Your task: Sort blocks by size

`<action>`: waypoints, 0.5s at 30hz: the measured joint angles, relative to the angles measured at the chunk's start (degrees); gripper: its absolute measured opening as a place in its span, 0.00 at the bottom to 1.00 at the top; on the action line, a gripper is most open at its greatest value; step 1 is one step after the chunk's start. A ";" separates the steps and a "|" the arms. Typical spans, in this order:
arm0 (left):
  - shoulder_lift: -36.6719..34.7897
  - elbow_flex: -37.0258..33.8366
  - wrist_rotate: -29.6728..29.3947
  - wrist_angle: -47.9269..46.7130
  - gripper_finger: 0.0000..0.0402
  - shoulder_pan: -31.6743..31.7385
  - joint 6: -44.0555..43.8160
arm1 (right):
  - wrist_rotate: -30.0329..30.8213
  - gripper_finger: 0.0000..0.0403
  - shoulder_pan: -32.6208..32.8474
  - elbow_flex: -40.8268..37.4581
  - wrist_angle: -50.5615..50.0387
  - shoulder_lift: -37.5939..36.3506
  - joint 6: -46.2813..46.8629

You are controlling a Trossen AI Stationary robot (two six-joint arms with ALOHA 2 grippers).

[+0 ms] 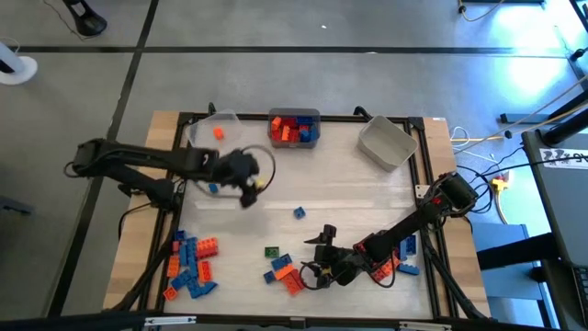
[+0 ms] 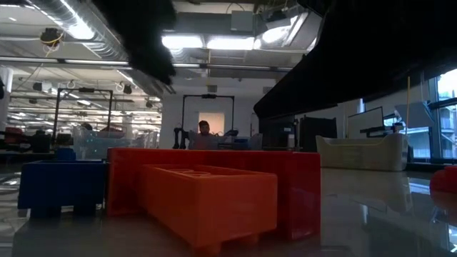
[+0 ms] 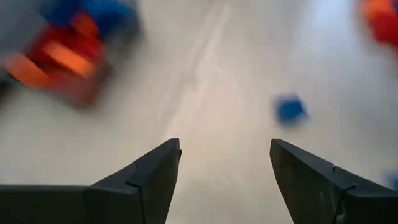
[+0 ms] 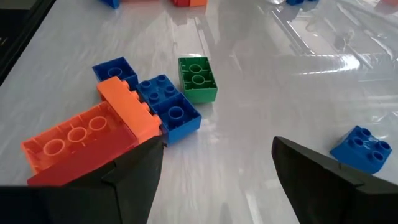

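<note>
Sorting partly done: some blocks (image 1: 294, 129) sit in the bins at the counter's (image 1: 367, 198) far edge, most remain in piles along the near edge. Left tool (image 1: 246, 184) open and empty near the far-left bin; right tool (image 1: 317, 256) open, empty, over the near-edge pile.

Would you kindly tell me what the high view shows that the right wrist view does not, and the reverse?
Only the high view shows all three bins, including the grey bin, and the left pincer, empty above the table. Only the right wrist view shows the tubes inside the green brick. Both show that green brick and the open, empty right pincer.
</note>
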 joint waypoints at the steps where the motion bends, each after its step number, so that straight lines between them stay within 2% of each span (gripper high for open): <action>1: -0.54 0.00 -0.03 -1.68 0.59 -2.50 -2.49 | 0.00 0.74 0.00 0.00 0.02 0.00 0.29; 9: 0.20 -0.02 -0.06 -12.29 0.59 -20.73 -20.51 | 0.00 0.74 0.00 -0.02 0.00 0.00 0.91; 15: 0.34 -0.02 0.30 -12.92 0.59 -34.19 -30.70 | -0.86 0.74 0.00 0.00 0.04 0.00 1.00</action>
